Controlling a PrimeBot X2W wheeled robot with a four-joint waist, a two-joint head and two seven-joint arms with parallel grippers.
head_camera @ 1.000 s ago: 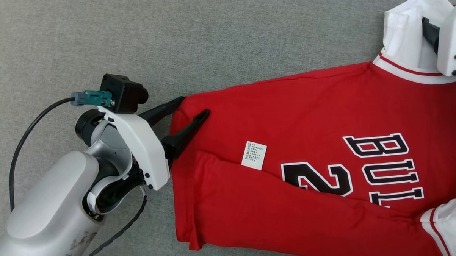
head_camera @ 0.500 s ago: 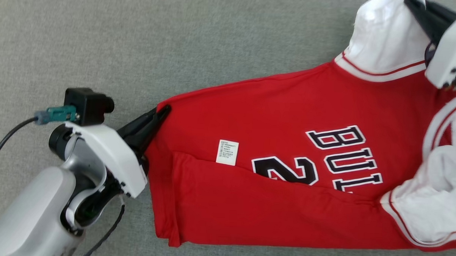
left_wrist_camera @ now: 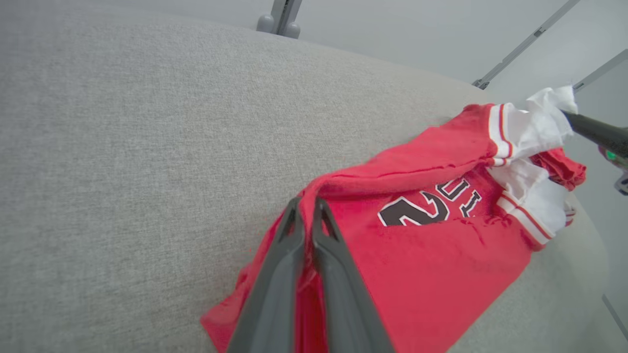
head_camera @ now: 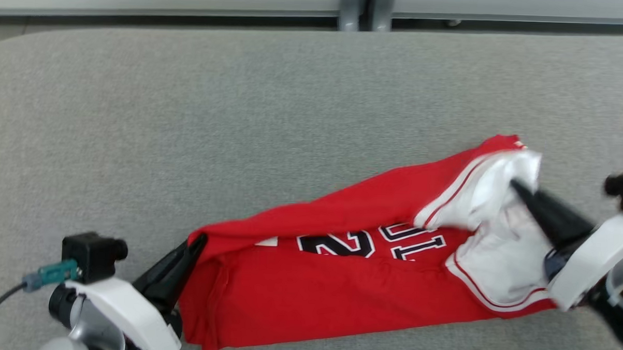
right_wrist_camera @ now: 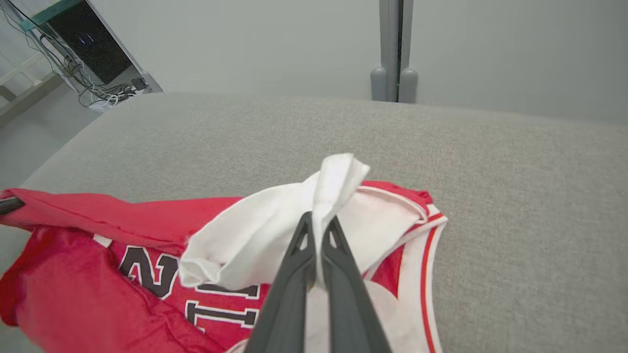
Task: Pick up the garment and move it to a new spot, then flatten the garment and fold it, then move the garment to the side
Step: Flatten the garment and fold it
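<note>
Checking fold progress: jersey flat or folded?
Partly folded: jersey edge laps its number; left gripper and right gripper pinch the ends.

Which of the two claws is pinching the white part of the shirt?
The right gripper, clamped on the white sleeve of the jersey; the left gripper pinches the red hem corner instead.

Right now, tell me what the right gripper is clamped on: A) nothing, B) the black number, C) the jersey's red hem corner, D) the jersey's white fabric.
D: the right gripper is shut on a bunched peak of the white fabric at one end of the jersey, while the left gripper pinches the red corner at the other end.
</note>
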